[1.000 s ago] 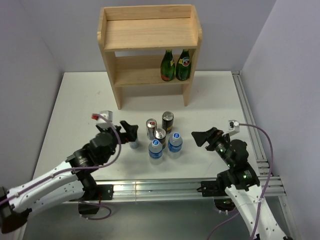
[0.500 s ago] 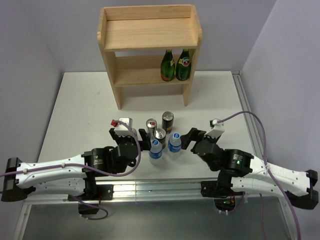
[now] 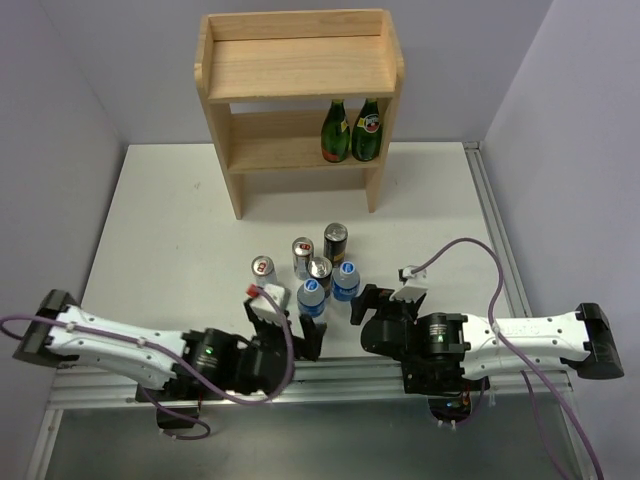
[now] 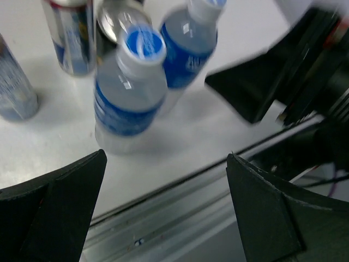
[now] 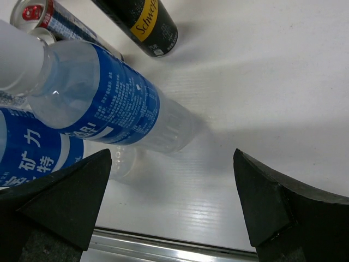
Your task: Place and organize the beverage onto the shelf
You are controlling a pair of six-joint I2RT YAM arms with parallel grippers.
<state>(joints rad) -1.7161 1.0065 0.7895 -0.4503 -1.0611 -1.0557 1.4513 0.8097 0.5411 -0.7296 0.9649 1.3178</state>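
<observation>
The left tool (image 4: 163, 164) and right tool (image 5: 172, 155) are gaping fully, gripping nothing. Crowding the same 2 water bottles (image 4: 131, 93), they are risking a collision.

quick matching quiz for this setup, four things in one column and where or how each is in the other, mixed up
Things:
1. two green glass bottles
2. two clear plastic water bottles with blue caps
3. light-wood two-tier shelf
4. left tool and right tool

Places or states:
A. standing on the white table, near its front edge
B. open, holding nothing
C. on the shelf's lower tier, right side
D. at the table's far edge

Pairs: 1-C, 2-A, 3-D, 4-B
</observation>
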